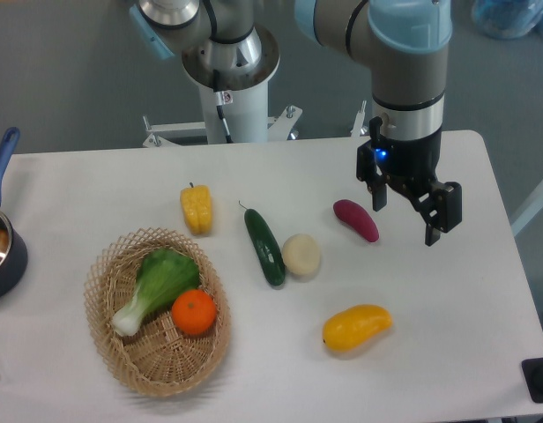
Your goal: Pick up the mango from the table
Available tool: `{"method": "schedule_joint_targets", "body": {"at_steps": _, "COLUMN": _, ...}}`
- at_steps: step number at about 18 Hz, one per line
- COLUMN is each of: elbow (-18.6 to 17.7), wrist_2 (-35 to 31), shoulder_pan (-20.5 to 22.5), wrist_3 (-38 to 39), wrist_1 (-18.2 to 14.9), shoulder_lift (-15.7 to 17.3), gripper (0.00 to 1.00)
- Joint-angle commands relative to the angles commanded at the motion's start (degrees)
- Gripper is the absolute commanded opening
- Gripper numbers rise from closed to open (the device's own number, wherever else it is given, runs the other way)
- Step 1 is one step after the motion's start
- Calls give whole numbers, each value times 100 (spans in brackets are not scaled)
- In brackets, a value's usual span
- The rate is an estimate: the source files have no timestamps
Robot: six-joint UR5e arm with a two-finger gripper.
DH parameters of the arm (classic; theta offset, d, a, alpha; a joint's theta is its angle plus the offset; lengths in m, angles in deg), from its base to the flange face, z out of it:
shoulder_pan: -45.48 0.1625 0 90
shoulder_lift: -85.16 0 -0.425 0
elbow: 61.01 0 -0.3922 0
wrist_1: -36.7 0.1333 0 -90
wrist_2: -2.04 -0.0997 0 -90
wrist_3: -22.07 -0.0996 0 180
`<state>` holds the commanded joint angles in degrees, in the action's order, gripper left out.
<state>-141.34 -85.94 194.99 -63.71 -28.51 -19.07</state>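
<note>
Hovering my pincer (405, 220) wide open and empty near the desk (465, 352)'s right edge; next I must descend frontward over the mango (356, 326).

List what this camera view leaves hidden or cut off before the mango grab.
- Pot: cut off by the left edge of the camera view; contents unclear.
- Dark object: cropped at the right edge, unidentifiable.
- Gripper: height above the table unreadable from this single view.
- Mango: underside hidden.
- Basket: floor beneath the greens and orange covered.
</note>
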Motion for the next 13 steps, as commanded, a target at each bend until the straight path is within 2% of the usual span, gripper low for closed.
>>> {"method": "schedule_joint_targets", "body": {"at_steps": 4, "elbow": -53, "wrist_2": -44, "shoulder_pan": -9, "wrist_3": -26, "wrist_1": 114, "shoulder_lift": 9, "gripper": 100}}
{"method": "schedule_joint_targets", "body": {"at_steps": 9, "elbow": -290, "wrist_2": -27, "shoulder_pan": -18, "wrist_3": 44, "wrist_1": 246, "shoulder_lift": 18, "gripper": 100}}
{"method": "schedule_joint_targets", "body": {"at_steps": 11, "elbow": -430, "wrist_2": -26, "shoulder_pan": -35, "wrist_3": 437, "wrist_1": 447, "shoulder_lift": 18, "gripper": 100}}
{"method": "schedule_joint_targets", "body": {"at_steps": 13, "elbow": -544, "wrist_2": -26, "shoulder_pan": -88, "wrist_3": 737, "wrist_1": 790, "shoulder_lift": 9, "gripper": 100}}
